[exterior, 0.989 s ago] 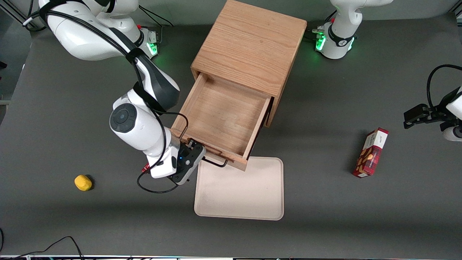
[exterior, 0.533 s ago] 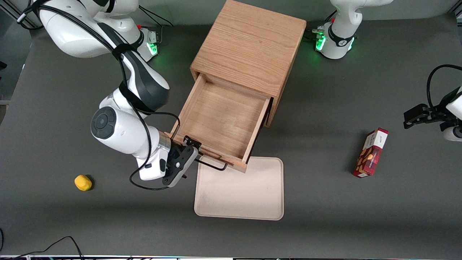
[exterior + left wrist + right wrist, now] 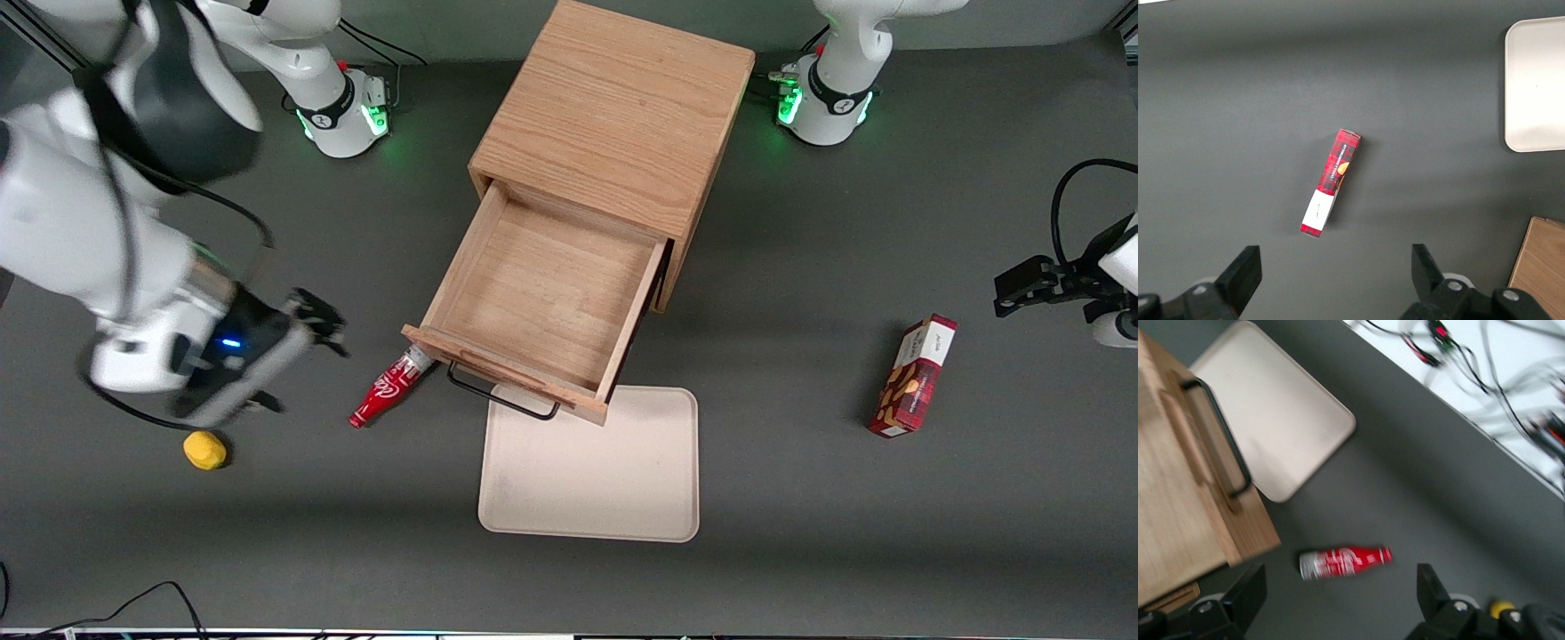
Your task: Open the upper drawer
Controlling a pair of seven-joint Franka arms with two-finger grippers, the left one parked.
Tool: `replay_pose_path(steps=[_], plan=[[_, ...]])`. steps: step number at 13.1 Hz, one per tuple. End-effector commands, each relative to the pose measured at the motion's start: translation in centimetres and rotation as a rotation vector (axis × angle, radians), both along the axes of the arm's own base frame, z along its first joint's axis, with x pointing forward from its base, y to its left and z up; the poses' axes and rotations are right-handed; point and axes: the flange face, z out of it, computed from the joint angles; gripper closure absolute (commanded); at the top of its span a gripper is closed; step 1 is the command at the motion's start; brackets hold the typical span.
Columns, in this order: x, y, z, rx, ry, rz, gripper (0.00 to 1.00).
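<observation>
The upper drawer (image 3: 542, 298) stands pulled well out of the oak cabinet (image 3: 613, 116), its plain wooden tray bare. Its black wire handle (image 3: 502, 400) hangs free over the edge of a tray. In the right wrist view the drawer front (image 3: 1185, 493) and the handle (image 3: 1221, 440) show apart from the fingers. My right gripper (image 3: 322, 327) hovers above the table toward the working arm's end, well away from the handle. It is open with nothing between its fingers (image 3: 1245, 593).
A red bottle (image 3: 387, 400) (image 3: 1345, 561) lies on the table beside the drawer's front corner. A cream tray (image 3: 591, 467) sits in front of the drawer. A yellow object (image 3: 204, 450) lies under the gripper's body. A red box (image 3: 914, 375) lies toward the parked arm's end.
My gripper has let go of the handle, risen and swung away toward the working arm's end. The red bottle it had covered now shows. The drawer stays pulled out.
</observation>
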Motion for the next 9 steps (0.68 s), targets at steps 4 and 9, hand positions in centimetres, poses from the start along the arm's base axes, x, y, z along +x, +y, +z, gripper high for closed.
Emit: replay_pose_path(steps=[4, 9], plan=[[-9.8, -7.4, -0.4, -0.062, 0.202, -0.581, 0.00], [-10.3, -11.8, 0.1, -0.066, 0.207, -0.651, 0.00]])
